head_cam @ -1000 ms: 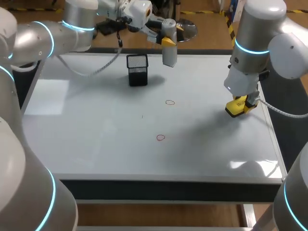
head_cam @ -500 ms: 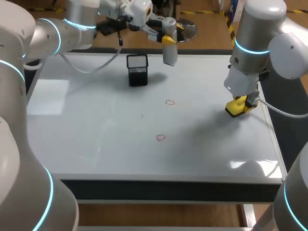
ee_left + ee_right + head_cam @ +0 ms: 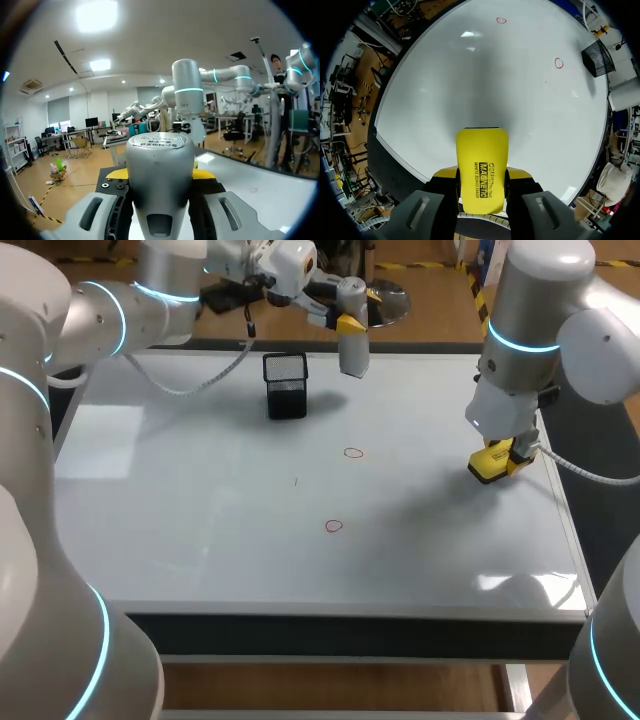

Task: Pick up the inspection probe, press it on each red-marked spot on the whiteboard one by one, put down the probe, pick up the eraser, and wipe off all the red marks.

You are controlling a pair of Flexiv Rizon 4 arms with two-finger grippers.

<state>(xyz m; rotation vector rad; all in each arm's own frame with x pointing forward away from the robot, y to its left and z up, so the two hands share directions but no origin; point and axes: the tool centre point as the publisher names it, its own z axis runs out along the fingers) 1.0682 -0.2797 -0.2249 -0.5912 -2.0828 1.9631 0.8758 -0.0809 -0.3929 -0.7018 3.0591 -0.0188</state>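
left pincer (image 3: pixel 347 324) clamped on grey inspection probe (image 3: pixel 352 352), aloft over far edge of whiteboard (image 3: pixel 200 490) | looks rigid, smooth, maybe slippery: grip mid-body | right pincer (image 3: pixel 503 456) clasps light yellow eraser (image 3: pixel 486 468) at right edge

eraser (image 3: pixel 490 465) partly hidden under right arm (image 3: pixel 520 390), probe (image 3: pixel 159 170) base in view

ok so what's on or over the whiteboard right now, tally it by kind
red marks: 2
probe: 1
eraser: 1
black mesh cup: 1
total: 5
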